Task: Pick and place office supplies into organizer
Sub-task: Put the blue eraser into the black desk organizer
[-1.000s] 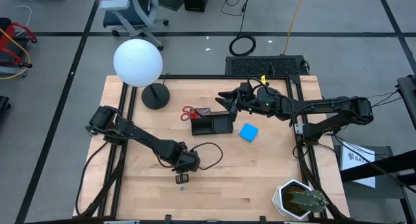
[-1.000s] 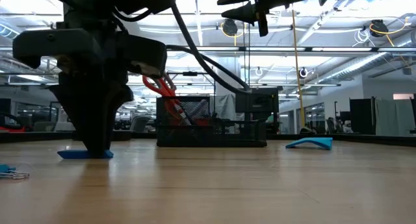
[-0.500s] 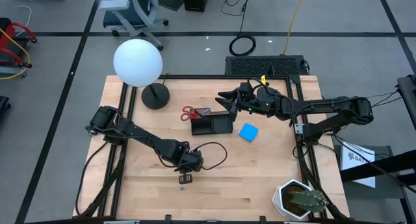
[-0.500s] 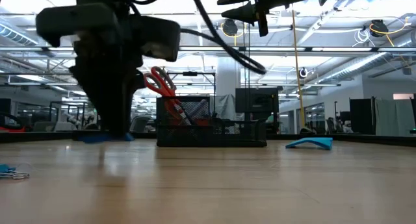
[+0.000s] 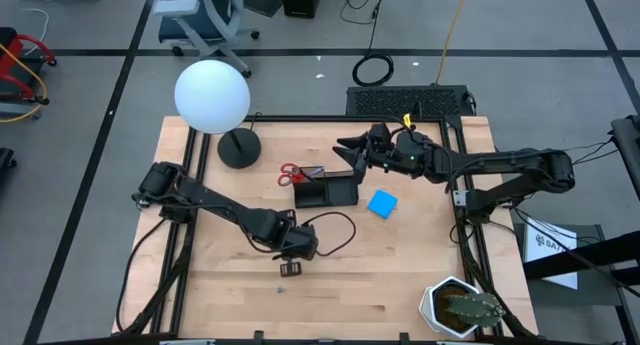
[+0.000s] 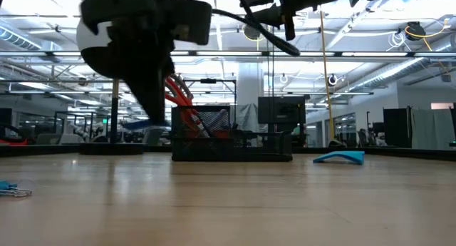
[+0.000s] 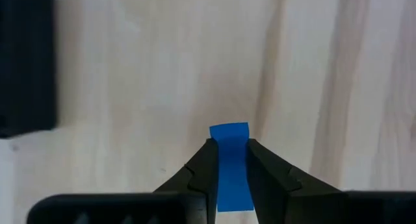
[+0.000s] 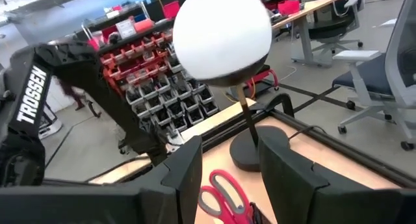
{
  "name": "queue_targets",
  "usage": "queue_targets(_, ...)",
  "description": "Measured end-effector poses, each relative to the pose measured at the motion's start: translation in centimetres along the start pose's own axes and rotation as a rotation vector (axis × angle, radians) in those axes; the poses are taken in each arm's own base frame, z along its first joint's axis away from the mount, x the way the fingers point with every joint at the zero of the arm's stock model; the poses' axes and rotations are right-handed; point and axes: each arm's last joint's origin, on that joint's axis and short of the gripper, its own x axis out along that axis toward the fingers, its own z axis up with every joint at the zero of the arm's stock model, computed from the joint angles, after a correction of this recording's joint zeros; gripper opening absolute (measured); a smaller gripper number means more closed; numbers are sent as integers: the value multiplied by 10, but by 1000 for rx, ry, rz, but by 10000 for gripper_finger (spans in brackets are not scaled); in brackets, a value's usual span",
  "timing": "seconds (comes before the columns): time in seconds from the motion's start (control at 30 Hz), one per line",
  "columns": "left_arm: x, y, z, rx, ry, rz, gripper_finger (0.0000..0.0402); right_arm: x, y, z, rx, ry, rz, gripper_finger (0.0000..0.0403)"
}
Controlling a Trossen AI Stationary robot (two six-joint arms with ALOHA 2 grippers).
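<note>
While gripping blue eraser (image 7: 230, 160), left gripper (image 7: 229, 158) aloft, "TROSSEN" arm lettering (image 8: 28, 95)

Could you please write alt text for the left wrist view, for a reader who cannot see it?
The left claw is shut on a small blue eraser-like piece, held above the light wooden table. A dark shape fills one edge of the picture.
</note>
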Motion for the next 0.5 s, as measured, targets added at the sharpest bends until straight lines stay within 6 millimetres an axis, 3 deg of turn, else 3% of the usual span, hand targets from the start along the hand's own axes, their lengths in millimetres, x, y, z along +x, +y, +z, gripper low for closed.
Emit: queue_targets(0.5,-9,63,34,-21,-50,72,71,-32,-15,37,-7,-93,-57,141)
